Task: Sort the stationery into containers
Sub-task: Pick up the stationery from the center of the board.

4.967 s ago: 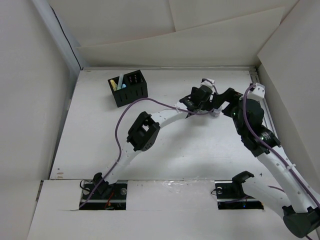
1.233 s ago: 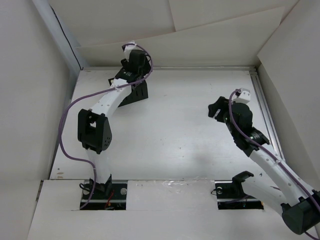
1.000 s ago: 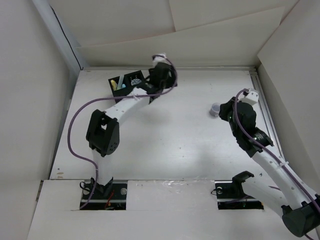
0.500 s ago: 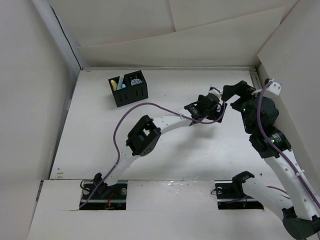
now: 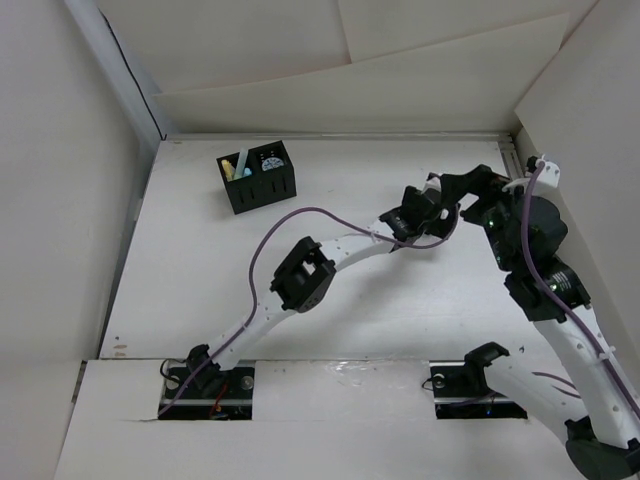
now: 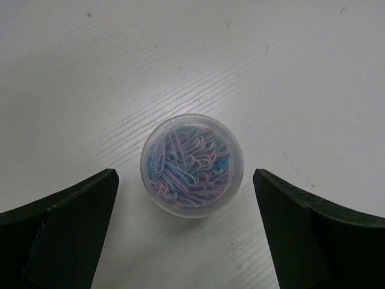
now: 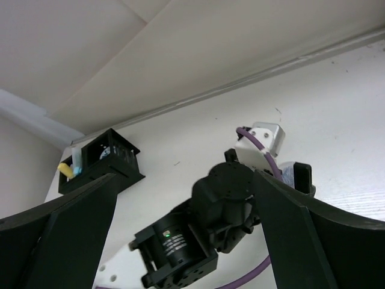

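A clear round tub of coloured paper clips [image 6: 192, 165] stands on the white table, right under my left gripper [image 6: 185, 177]. That gripper is open, one finger [image 6: 66, 235] on each side of the tub and apart from it. From above, the left gripper [image 5: 425, 213] covers the tub at the right of the table. My right gripper [image 5: 463, 187] hangs open and empty just beyond it; a sliver of the tub [image 7: 289, 173] shows past the left wrist. The black organiser [image 5: 257, 180] at the back left holds a yellow stick [image 5: 229, 168], a light blue stick [image 5: 243, 161] and a round piece [image 5: 268, 162].
The left arm [image 5: 330, 255] with its purple cable stretches diagonally across the middle of the table. The left wrist [image 7: 231, 205] fills the space between my right fingers. White walls close in the table at the back and both sides.
The left arm swung from the organiser across to the right and came over the tub with its jaws open. The right gripper opened, let go of the tub and pulled back.
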Controlling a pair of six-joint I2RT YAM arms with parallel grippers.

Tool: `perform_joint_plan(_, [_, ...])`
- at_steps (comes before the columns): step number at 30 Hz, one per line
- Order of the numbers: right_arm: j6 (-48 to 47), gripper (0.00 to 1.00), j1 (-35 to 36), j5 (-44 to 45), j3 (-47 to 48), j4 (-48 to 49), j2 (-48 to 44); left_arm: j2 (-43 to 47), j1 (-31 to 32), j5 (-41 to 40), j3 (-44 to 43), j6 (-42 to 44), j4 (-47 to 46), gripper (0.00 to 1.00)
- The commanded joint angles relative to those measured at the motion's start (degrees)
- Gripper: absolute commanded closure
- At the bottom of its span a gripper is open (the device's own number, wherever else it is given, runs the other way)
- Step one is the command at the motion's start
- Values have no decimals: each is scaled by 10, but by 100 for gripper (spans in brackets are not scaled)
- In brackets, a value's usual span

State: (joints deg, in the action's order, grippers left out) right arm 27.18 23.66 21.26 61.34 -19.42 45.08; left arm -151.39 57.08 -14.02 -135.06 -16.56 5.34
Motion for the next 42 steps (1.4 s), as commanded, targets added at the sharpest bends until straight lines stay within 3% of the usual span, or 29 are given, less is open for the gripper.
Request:
perform_joint_plan(1, [-19,1,-2,-30,21,12,-13,-12,0,-24,-35,14,-23,8])
perform_joint_plan(5, [-20,1,-2,-53,9,30,-13,-20,0,-24,-42,14,-39,15])
perform_joint_plan(6, [-20,1,-2,-61,3,30,-13,-20,0,-24,-42,7,-45,23])
perform_joint_plan(9, [-20,1,-2,-81,-10,41,-7,-20,0,-40,-33,7,-51,32])
perform_joint_plan(14, [-20,1,-2,-111,-21,48,4,-7,0,-51,-20,18,-66,32])
perform_joint_plan(19, [-20,1,-2,-100,-21,42,-1,7,0,-72,-3,18,-59,59])
perform_joint_plan(21, [-25,1,-2,-92,-16,42,-8,46,0,-93,36,18,-59,65])
perform_joint_plan(22, [-25,1,-2,-85,-16,36,-15,67,0,-101,99,12,-80,69])
perform_joint_plan(26, [-31,1,-2,-80,2,26,-28,202,-6,-116,293,-12,-161,71])
perform_joint_plan(30, [-31,1,-2,-80,7,25,-43,325,-36,-128,420,-39,-184,72])
perform_joint_plan(35, [-31,1,-2,-80,-22,32,-50,453,-100,-122,477,-66,-156,75])
perform_joint_plan(42, [-19,1,-2,-110,-93,73,-32,513,-227,-149,452,-102,-79,75])
